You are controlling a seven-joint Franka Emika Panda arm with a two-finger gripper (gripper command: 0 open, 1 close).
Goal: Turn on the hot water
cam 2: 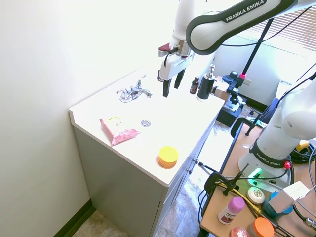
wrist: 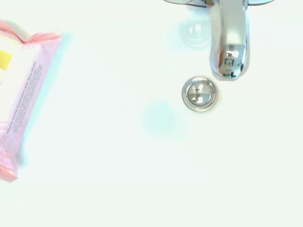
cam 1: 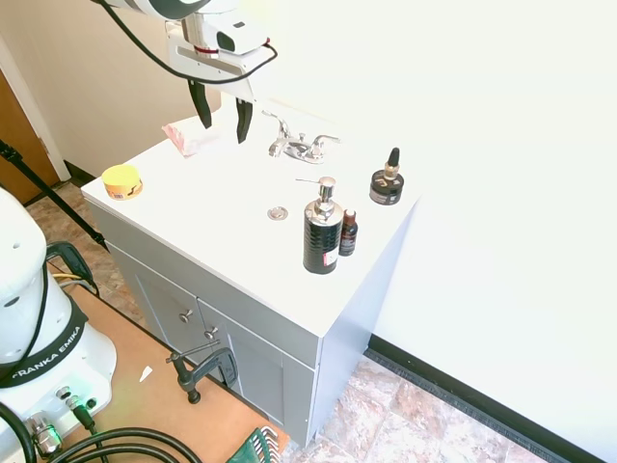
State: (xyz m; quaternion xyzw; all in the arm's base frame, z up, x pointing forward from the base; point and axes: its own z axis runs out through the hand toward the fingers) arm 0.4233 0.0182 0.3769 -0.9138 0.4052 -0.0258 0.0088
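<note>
A small chrome faucet (cam 1: 303,146) with two lever handles and a short spout stands at the back of the white sink top; no water runs from it. It also shows in the second exterior view as the faucet (cam 2: 132,92), and its spout (wrist: 229,45) fills the top of the wrist view above the drain (wrist: 200,93). My gripper (cam 1: 222,114) hangs open in the air, above the basin and a little to the side of the faucet, touching nothing. From the other side the gripper (cam 2: 169,86) is seen above the basin.
A pink wipes pack (cam 2: 119,130) and a yellow round tin (cam 2: 168,157) lie on the counter. A black soap bottle with a chrome pump (cam 1: 322,230), a small brown bottle (cam 1: 348,232) and a dark jar with a dropper (cam 1: 387,181) stand at the other end. Walls border the counter.
</note>
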